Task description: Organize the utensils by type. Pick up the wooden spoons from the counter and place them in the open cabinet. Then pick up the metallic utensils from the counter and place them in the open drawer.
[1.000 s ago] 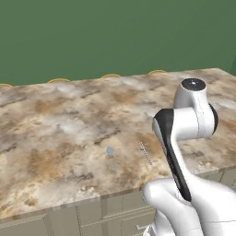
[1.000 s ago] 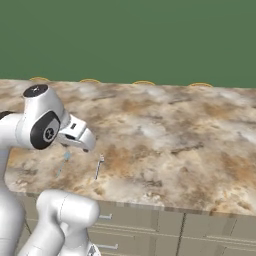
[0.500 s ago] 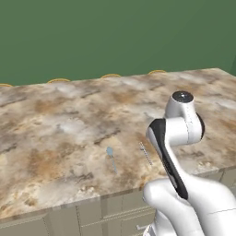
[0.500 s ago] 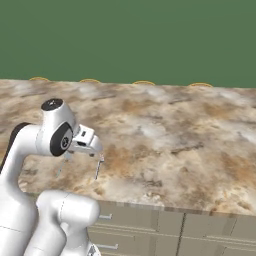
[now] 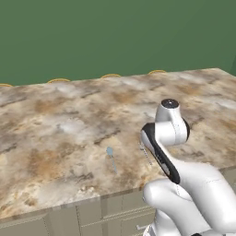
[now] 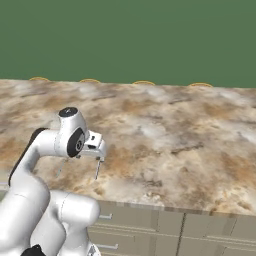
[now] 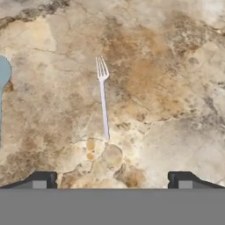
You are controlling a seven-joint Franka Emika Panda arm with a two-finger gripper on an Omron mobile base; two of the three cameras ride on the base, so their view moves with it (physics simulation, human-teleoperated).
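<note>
A thin grey fork (image 7: 103, 99) lies flat on the marbled counter (image 7: 167, 66), straight ahead of my open gripper (image 7: 112, 180), tines pointing away. Its two dark fingertips (image 7: 41, 180) stand wide apart with nothing between them. A pale bluish spoon (image 7: 2, 72) lies at the left edge of the hand view. From the left base view the spoon (image 5: 111, 159) lies near the counter's front, and the fork (image 5: 146, 154) is partly behind the arm. From the right, the gripper (image 6: 96, 154) hangs just above the fork (image 6: 97, 170). The wooden spoons, open cabinet and open drawer are out of view.
The counter (image 5: 55, 120) stretches wide to a green wall behind. Several tan rounded shapes (image 5: 110, 75) peek over its far edge. Tan cupboard fronts with grey handles (image 6: 105, 217) run below the front edge, close to the fork.
The arm has folded down and the hand has sunk toward the counter over the fork. Fork and spoon lie where they were.
</note>
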